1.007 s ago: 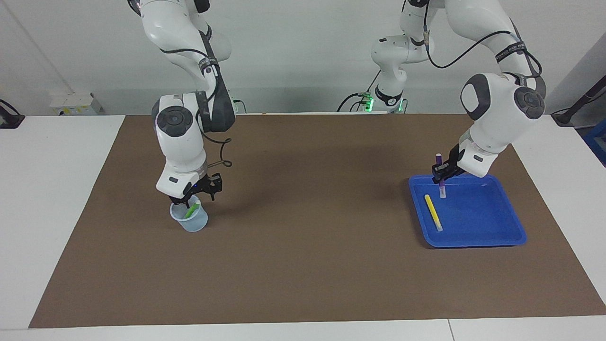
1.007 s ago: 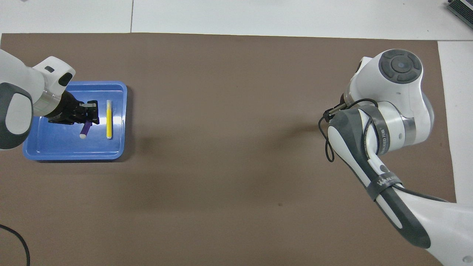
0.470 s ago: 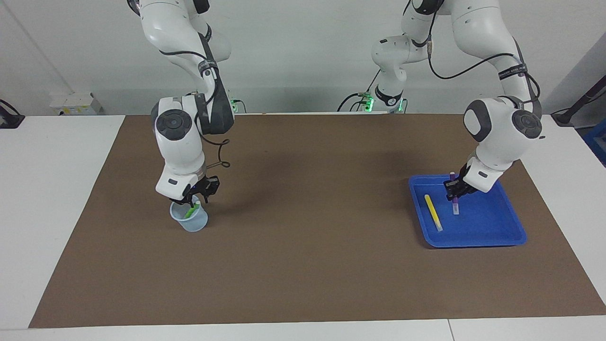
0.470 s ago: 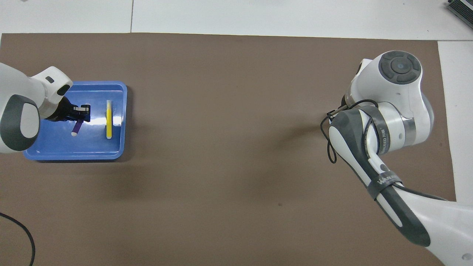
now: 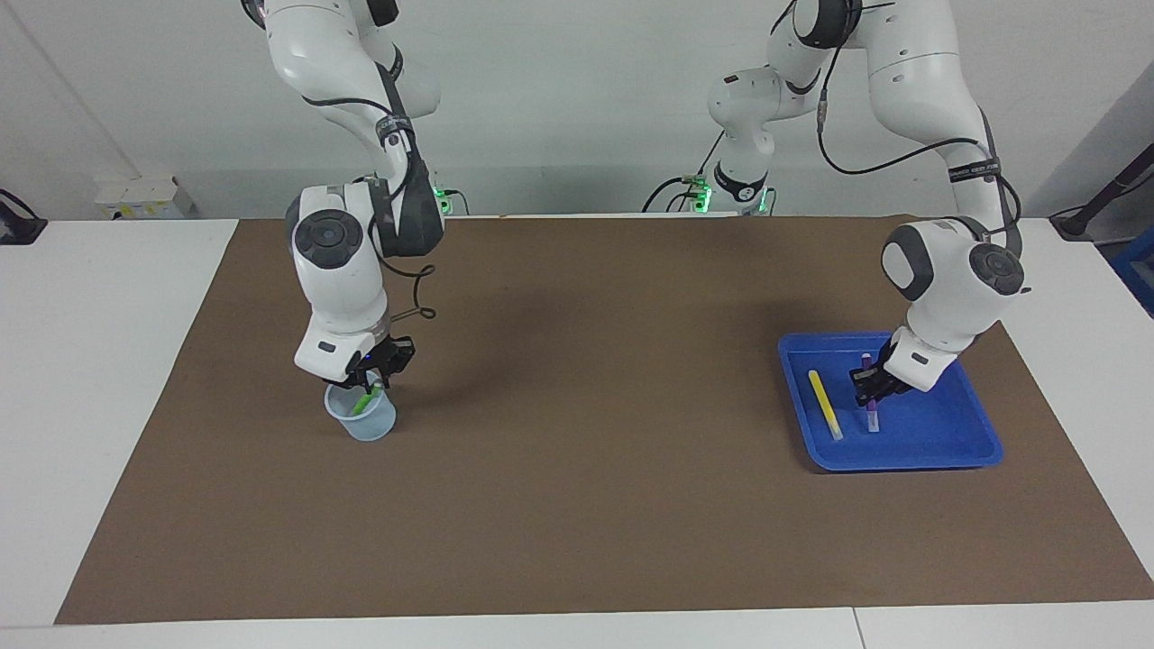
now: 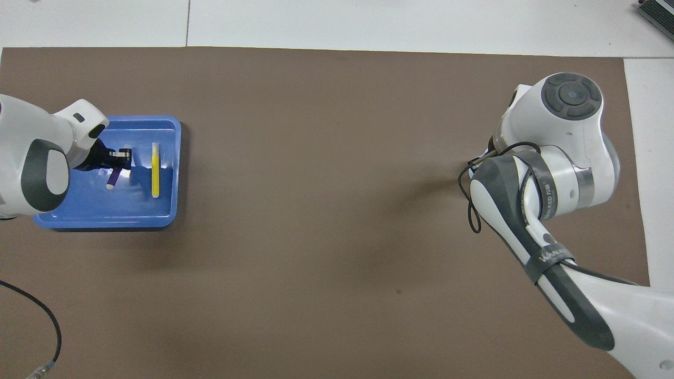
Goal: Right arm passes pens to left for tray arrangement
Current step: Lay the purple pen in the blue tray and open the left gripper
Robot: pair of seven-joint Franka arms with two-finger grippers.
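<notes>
White table (image 5: pixel 108 379) covered by large brown mat (image 5: pixel 586 505); plain pale wall (image 5: pixel 577 108); white wall box (image 5: pixel 144 196) on table edge.

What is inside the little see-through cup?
A green pen leans inside the cup, its top poking above the rim. The right pincer sits just over it, covering part of the opening in the facing view.

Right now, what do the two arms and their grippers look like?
Both arms are glossy white with dark grey joint caps and black grippers. The right arm carries a looped black cable, its right gripper a small blue light. The left gripper has none.
</notes>
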